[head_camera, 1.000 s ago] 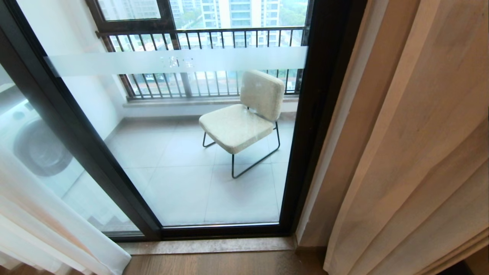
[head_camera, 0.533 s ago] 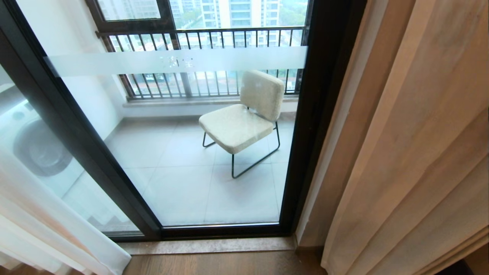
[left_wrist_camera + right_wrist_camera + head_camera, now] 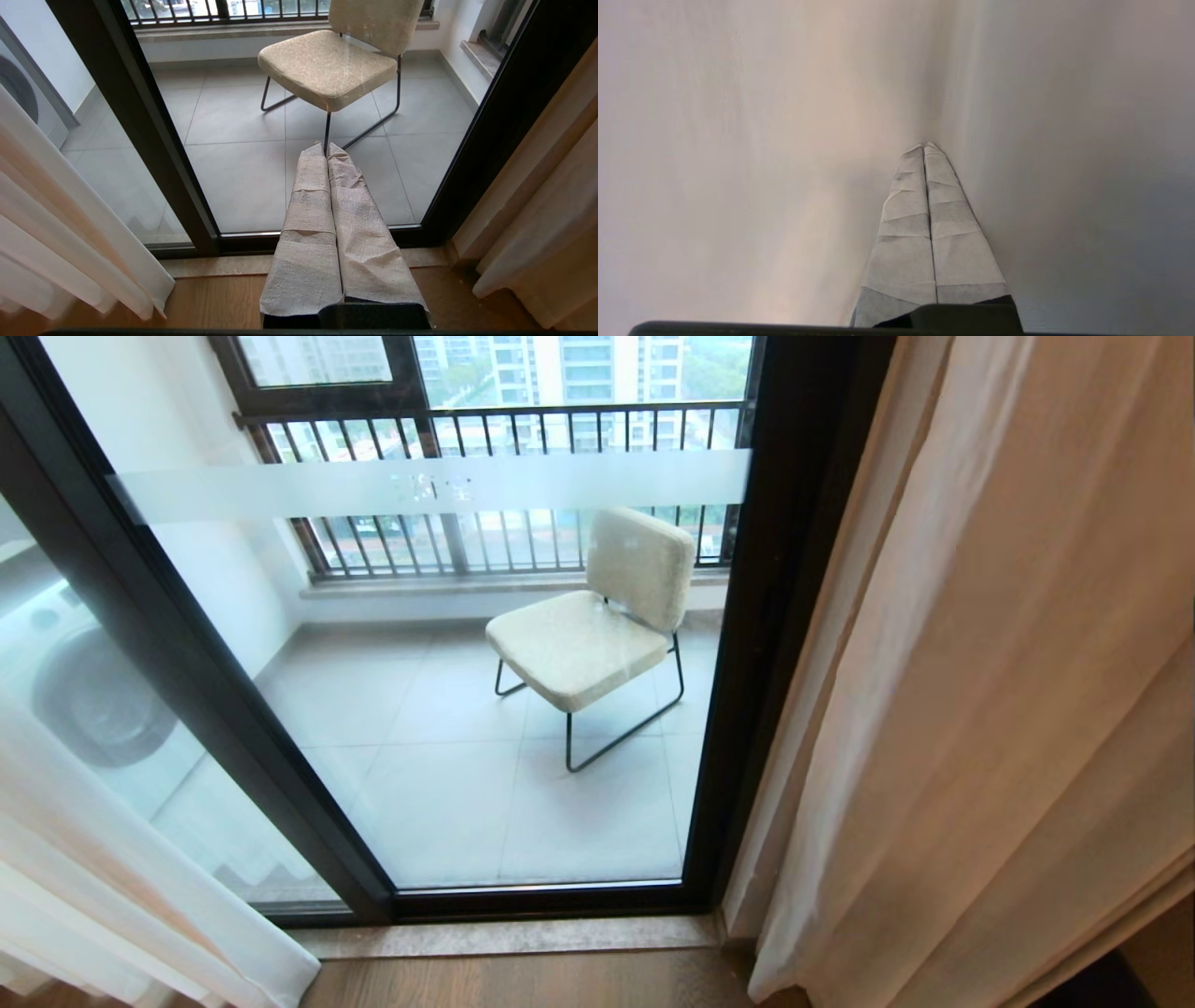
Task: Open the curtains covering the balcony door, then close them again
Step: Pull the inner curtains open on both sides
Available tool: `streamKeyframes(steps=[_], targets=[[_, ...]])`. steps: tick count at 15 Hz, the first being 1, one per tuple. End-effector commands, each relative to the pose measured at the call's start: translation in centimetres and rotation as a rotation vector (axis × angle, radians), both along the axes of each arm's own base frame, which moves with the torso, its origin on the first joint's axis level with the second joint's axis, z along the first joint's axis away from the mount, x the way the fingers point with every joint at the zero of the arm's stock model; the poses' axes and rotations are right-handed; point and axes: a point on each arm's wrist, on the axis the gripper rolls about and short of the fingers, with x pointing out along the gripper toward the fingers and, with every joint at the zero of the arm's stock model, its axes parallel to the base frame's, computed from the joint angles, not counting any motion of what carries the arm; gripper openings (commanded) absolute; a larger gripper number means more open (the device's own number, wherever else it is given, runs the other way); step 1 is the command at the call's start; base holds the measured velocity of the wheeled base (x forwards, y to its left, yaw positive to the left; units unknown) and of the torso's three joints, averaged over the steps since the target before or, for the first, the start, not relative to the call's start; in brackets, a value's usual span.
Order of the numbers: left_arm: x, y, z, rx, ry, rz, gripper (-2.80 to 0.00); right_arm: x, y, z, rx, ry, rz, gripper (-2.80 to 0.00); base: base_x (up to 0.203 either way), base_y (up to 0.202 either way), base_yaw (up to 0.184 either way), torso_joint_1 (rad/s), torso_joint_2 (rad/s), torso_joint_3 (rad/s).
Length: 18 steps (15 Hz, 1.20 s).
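The balcony door [image 3: 467,709] stands uncovered in the middle of the head view, its glass in a dark frame with a frosted band across it. The curtains are drawn to both sides: a beige drape with a white sheer over it [image 3: 980,709] on the right, a white sheer [image 3: 103,887] at the lower left. My right gripper [image 3: 924,146] is shut, its taped tips pressed into a fold of pale curtain fabric [image 3: 761,163] that fills its wrist view; no fabric shows between the fingers. My left gripper [image 3: 326,145] is shut and empty, parked low facing the door [image 3: 154,154].
A cream chair [image 3: 597,625] on black legs stands on the tiled balcony behind the glass. A washing machine [image 3: 84,691] shows at the left, a dark railing [image 3: 485,420] at the back. A stone sill [image 3: 504,933] and wooden floor [image 3: 523,985] lie below the door.
The right-hand curtain has shifted: a white sheer layer now bulges across the beige drape and its lower edge has swung left. The door, the chair and the left sheer have not moved.
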Motion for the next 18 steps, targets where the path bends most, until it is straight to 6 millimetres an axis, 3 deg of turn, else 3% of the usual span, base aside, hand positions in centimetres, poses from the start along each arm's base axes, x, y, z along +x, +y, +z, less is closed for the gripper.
streamKeyframes(steps=[1, 9, 18], targets=[[0.0, 0.0, 0.0, 0.000, -0.001, -0.001, -2.80, -4.5, 4.0, 0.9, -0.034, -0.047, 0.062, -2.80, 0.000, 0.000, 0.000, 0.000, 0.00, 0.000], [0.0, 0.0, 0.0, 0.000, -0.001, 0.000, -2.80, -12.8, 11.5, -3.2, -0.017, -0.021, 0.266, -2.80, 0.000, 0.000, 0.000, 0.000, 0.00, 0.000], [0.0, 0.0, 0.0, 0.000, -0.001, 0.000, -2.80, -21.0, 14.8, -11.3, 0.016, -0.032, 0.399, -2.80, 0.000, 0.000, 0.000, 0.000, 0.00, 0.000]])
